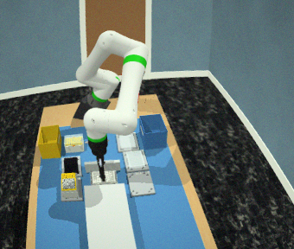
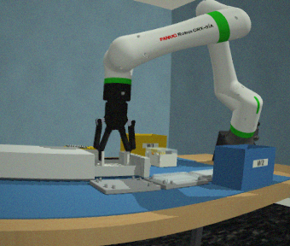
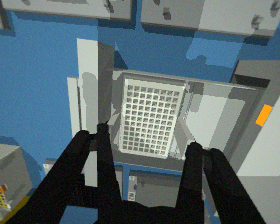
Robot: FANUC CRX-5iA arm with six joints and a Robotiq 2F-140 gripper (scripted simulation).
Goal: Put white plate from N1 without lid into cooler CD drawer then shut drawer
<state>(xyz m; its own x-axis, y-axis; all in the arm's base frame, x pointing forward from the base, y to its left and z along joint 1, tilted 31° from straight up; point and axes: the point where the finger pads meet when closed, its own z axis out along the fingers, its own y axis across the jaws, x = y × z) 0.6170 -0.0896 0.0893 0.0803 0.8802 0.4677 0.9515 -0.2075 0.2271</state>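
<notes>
My gripper (image 1: pixel 102 174) points straight down into the open drawer (image 1: pixel 106 169) of the cooler CD (image 1: pixel 109 215), a long white housing at the bench's near end. It is shut on the white plate (image 3: pixel 150 117), a gridded well plate with no lid, held right way up inside the drawer. In the wrist view the black fingers grip the plate's two long sides. I cannot tell whether the plate touches the drawer's floor. The amber lamp (image 3: pixel 263 115) is lit. In the side view the gripper (image 2: pixel 112 159) reaches down behind the drawer's front wall (image 2: pixel 140 164), which hides the plate.
A yellow bin (image 1: pixel 50 141) and a tip box (image 1: pixel 73 142) stand at the left back, and a blue bin (image 1: pixel 153 130) at the right back. Grey nests with plates (image 1: pixel 136 161) (image 1: pixel 142 188) lie right of the drawer. A rack with a yellow box (image 1: pixel 69 181) stands to its left.
</notes>
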